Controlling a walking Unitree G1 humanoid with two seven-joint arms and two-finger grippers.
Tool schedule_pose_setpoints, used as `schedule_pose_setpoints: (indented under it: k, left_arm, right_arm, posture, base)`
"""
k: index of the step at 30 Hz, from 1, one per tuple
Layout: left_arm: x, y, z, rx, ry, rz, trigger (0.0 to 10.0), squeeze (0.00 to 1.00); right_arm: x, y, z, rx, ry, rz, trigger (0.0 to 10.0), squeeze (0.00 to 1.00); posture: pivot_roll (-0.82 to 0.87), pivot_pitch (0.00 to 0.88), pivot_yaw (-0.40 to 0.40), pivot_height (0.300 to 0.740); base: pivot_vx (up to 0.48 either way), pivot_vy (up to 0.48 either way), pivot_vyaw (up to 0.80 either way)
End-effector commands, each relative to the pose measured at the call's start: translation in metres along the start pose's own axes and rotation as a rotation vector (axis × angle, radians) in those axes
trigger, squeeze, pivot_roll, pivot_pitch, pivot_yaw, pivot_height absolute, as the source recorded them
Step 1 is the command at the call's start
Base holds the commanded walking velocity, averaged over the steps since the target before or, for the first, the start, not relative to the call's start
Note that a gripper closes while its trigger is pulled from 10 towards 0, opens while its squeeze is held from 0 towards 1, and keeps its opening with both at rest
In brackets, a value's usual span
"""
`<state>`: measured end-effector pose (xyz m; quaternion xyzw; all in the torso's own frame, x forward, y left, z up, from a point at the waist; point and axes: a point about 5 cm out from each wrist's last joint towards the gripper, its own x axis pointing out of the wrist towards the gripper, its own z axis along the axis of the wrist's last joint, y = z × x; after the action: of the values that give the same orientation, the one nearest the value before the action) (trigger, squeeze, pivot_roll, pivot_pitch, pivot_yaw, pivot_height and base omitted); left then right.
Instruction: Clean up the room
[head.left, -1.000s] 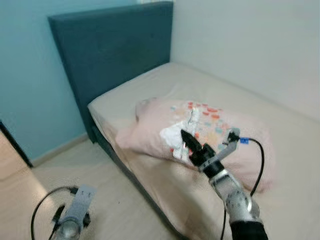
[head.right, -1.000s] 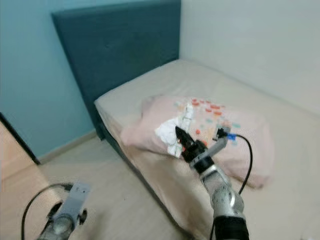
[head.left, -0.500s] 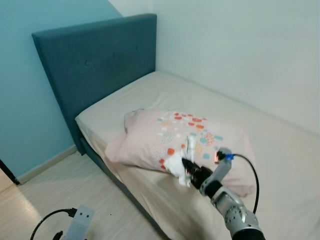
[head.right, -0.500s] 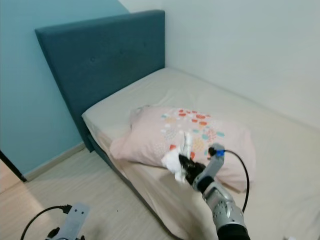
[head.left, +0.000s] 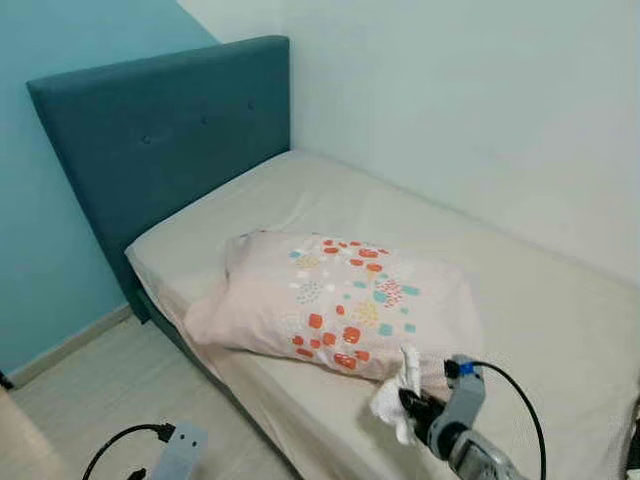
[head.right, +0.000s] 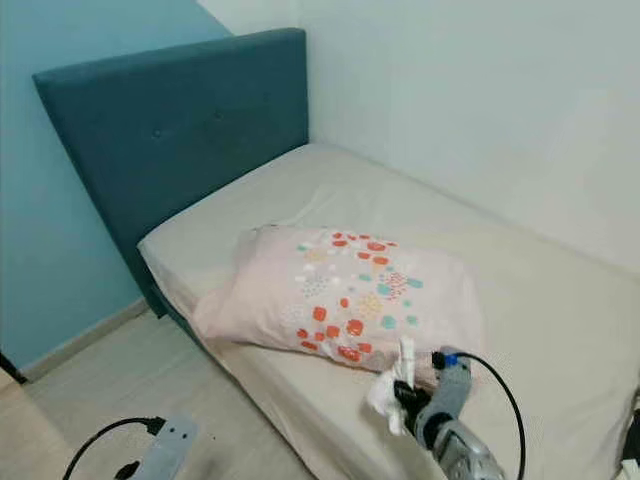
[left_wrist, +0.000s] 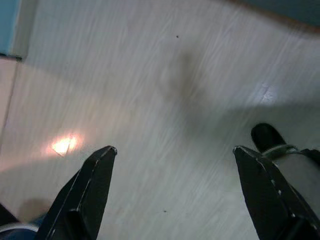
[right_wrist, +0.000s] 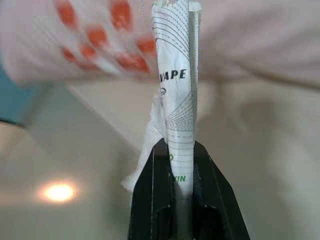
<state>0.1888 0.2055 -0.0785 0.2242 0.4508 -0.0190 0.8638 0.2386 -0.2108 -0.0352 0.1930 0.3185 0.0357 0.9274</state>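
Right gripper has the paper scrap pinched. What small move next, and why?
Probably draw the right gripper back from the bed, staying shut: its fingers pinch the crumpled white paper, which hangs clear of the pink pillow, so it looks ready to carry to a bin.

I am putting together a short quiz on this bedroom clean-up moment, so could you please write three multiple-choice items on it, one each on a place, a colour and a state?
1. Where does the pillow lie?
A. on the floor
B. on the bed, near its floor-side edge
C. propped upright against the headboard

2. What colour is the headboard?
A. dark teal
B. white
C. red

3. What is the state of the right hand?
A. open and empty
B. shut on a pillow corner
C. shut on a crumpled white paper

Answers:
1. B, since the pillow lies flat on the mattress close to the edge above the floor.
2. A, since the padded headboard is dark teal against the lighter blue wall.
3. C, since the right wrist view shows both black fingers pinching the crumpled white paper, printed with letters.
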Motion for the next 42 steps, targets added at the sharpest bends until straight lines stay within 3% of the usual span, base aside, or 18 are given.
schedule_pose_setpoints:
  k: [1, 7, 15, 32, 35, 36, 42]
  left_arm:
    - [-0.002, -0.006, -0.009, 0.008, 0.048, -0.025, 10.0, 0.0]
    - [-0.002, -0.008, -0.011, 0.03, 0.042, -0.043, 10.0, 0.0]
    - [-0.004, -0.013, -0.015, 0.055, 0.04, -0.074, 10.0, 0.0]
    - [-0.004, -0.01, -0.017, 0.054, 0.047, -0.086, 10.0, 0.0]
    - [-0.004, -0.01, -0.017, 0.043, 0.051, -0.083, 10.0, 0.0]
    - [-0.004, -0.009, -0.018, 0.012, 0.057, -0.079, 10.0, 0.0]
    - [-0.004, -0.011, -0.017, -0.038, 0.062, -0.075, 10.0, 0.0]
  right_arm:
    - [-0.002, -0.005, -0.014, -0.068, 0.068, -0.052, 10.0, 0.0]
    - [-0.002, -0.006, -0.018, -0.114, 0.087, -0.064, 10.0, 0.0]
    - [0.001, -0.004, -0.007, -0.121, 0.036, -0.044, 10.0, 0.0]
    - [0.003, 0.005, -0.022, -0.319, 0.131, 0.005, 10.0, 0.0]
    - [0.002, 0.003, -0.024, -0.34, 0.143, -0.006, 10.0, 0.0]
    - [-0.001, -0.004, -0.028, -0.417, 0.174, -0.066, 10.0, 0.0]
    - [-0.012, -0.019, -0.046, -0.429, 0.258, -0.159, 10.0, 0.0]
  posture:
    - [0.02, 0.0, -0.033, 0.74]
    - [0.02, 0.0, -0.032, 0.74]
    - [0.03, 0.0, -0.034, 0.74]
    - [0.04, 0.0, -0.031, 0.74]
    - [0.04, 0.0, -0.031, 0.74]
    - [0.04, 0.0, -0.031, 0.74]
    - [0.04, 0.0, -0.057, 0.74]
  base:
    - [-0.469, 0.0, 0.8]
    - [-0.416, 0.0, 0.8]
    - [0.0, 0.0, 0.8]
    - [0.0, 0.0, 0.79]
    - [0.322, 0.0, 0.79]
    - [0.352, 0.0, 0.0]
    - [0.363, 0.0, 0.0]
